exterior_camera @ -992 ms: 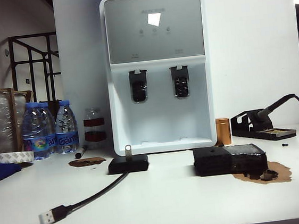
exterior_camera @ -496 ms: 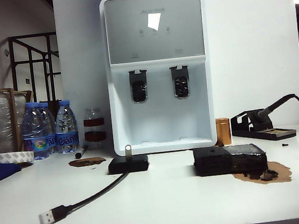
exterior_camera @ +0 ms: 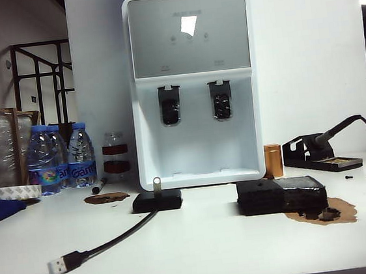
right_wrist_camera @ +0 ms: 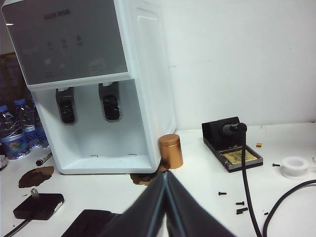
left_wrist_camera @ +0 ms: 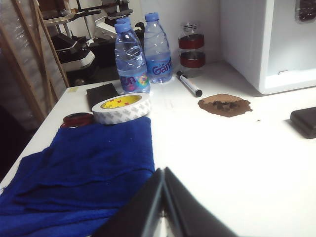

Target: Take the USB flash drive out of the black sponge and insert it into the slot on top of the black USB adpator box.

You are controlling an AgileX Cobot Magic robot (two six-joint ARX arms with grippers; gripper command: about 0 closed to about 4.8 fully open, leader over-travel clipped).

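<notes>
White worktop (exterior_camera: 200,240): USB flash drive (exterior_camera: 156,183) stands seated in the black USB adpator box (exterior_camera: 157,200); I keep left pincer (left_wrist_camera: 163,173) and right pincer (right_wrist_camera: 166,174) pressed together, withdrawn.

A white water dispenser (exterior_camera: 193,87) stands at the back of the counter (exterior_camera: 202,253). Left of it are water bottles (exterior_camera: 59,156), a jar (exterior_camera: 115,156) and a marker (exterior_camera: 99,185). Right of it sit a copper can (exterior_camera: 273,160) and a soldering iron stand (exterior_camera: 319,152).
</notes>
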